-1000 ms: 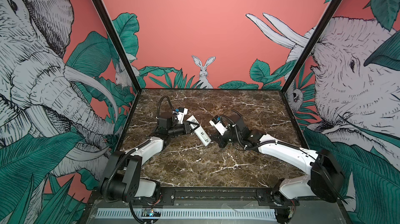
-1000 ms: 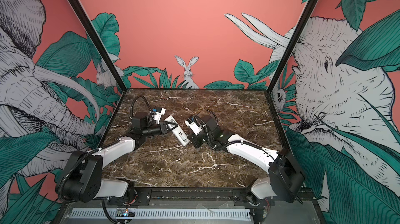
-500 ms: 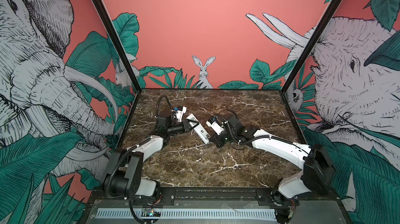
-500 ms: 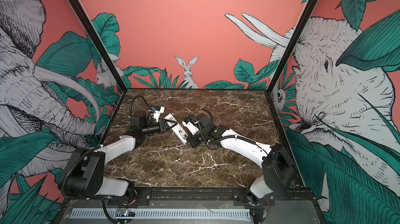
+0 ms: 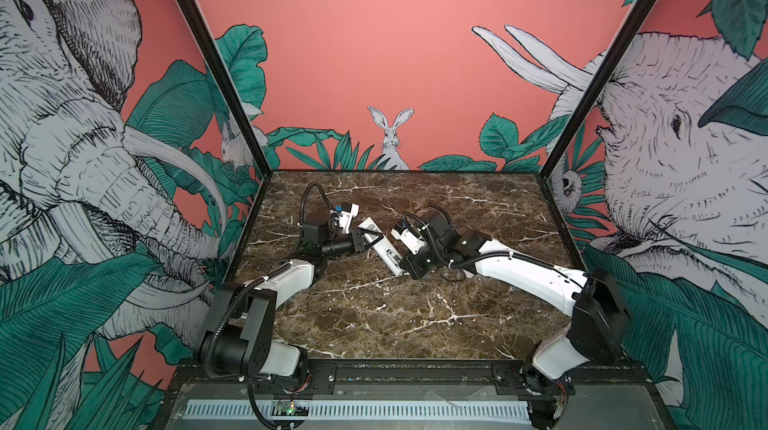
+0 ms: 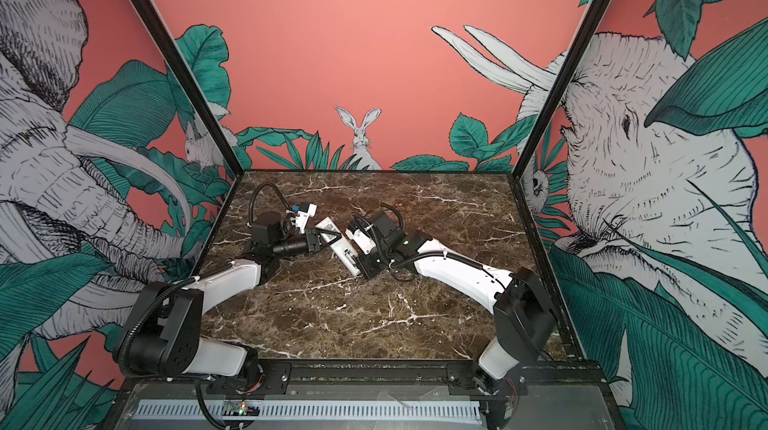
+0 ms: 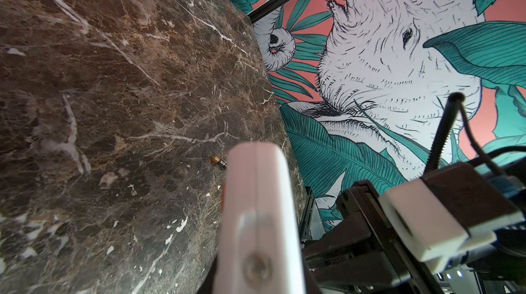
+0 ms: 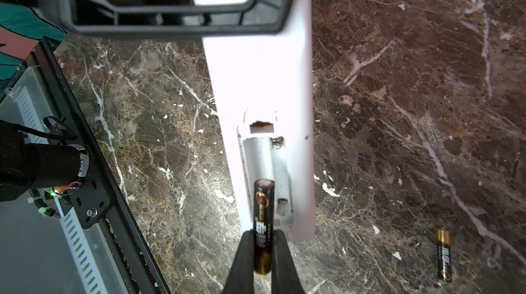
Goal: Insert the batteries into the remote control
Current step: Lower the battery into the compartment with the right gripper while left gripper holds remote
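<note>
Top views: in both top views the remote control point(image 5: 380, 245) point(image 6: 337, 243) sits at centre frame above the marble surface point(image 5: 374, 315) point(image 6: 332, 315), back side up. The left tool point(image 5: 368, 236) point(image 6: 323, 237) is clamped on its far end; the right tool point(image 5: 402, 265) point(image 6: 358, 263) meets its near end.
Left wrist view: the remote control point(image 7: 257, 221) fills the lower centre, seen end-on and blurred. A loose battery point(image 7: 218, 161) lies on the surface point(image 7: 113, 107) just beside its tip. The right tool's body point(image 7: 427, 221) stands at lower right.
Right wrist view: the right tool point(image 8: 262, 255), at lower centre, is closed on a held battery point(image 8: 263, 221), whose far end lies over the open battery compartment point(image 8: 266, 176) of the remote control point(image 8: 256, 79). The loose battery point(image 8: 444, 254) lies at lower right. The left tool's finger point(image 8: 176, 2) grips the remote at the top.
</note>
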`<action>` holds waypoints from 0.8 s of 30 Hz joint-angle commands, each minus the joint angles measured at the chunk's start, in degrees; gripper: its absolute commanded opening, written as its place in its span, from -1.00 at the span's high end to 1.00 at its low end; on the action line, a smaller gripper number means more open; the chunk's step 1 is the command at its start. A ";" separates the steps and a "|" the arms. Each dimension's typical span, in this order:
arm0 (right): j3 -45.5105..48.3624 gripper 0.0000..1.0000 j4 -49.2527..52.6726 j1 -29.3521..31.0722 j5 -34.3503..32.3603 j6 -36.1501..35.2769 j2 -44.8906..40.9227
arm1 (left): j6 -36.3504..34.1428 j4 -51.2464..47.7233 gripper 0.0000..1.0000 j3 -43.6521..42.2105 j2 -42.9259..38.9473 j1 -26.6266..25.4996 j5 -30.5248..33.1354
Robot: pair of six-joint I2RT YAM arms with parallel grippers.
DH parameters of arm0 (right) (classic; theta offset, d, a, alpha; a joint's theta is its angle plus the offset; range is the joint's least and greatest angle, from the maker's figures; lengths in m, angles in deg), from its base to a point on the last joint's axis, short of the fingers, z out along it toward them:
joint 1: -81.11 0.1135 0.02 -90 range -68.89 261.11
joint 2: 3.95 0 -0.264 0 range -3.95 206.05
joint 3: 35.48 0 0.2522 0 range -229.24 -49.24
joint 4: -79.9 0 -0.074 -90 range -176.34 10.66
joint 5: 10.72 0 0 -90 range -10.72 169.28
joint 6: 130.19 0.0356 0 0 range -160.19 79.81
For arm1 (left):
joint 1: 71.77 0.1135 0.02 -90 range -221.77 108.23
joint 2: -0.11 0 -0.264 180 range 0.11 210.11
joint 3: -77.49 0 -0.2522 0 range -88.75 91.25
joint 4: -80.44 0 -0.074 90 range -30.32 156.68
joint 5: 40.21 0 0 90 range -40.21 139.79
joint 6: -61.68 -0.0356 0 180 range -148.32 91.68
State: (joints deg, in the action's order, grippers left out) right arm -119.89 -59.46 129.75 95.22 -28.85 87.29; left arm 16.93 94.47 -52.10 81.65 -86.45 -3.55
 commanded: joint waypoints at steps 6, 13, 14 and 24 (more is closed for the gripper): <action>-3.85 0.83 5.60 0.31 -2.84 -0.93 3.28 | 0.74 3.15 1.00 0.18 -0.23 0.28 -1.41; -7.09 0.83 6.92 0.30 -3.28 -1.93 5.11 | 1.24 3.71 1.00 0.27 -0.12 0.25 -1.75; -7.53 0.83 7.05 0.31 -3.25 -2.10 5.40 | 1.37 3.79 1.00 0.27 -0.11 0.27 -1.89; -11.05 0.83 9.84 0.39 -4.59 -2.89 7.52 | 1.06 3.45 1.00 0.47 -0.15 0.25 -1.63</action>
State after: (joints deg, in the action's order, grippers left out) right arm -129.03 -51.68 129.82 92.71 -30.80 93.69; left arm 17.35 95.78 -52.10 81.98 -86.34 -3.60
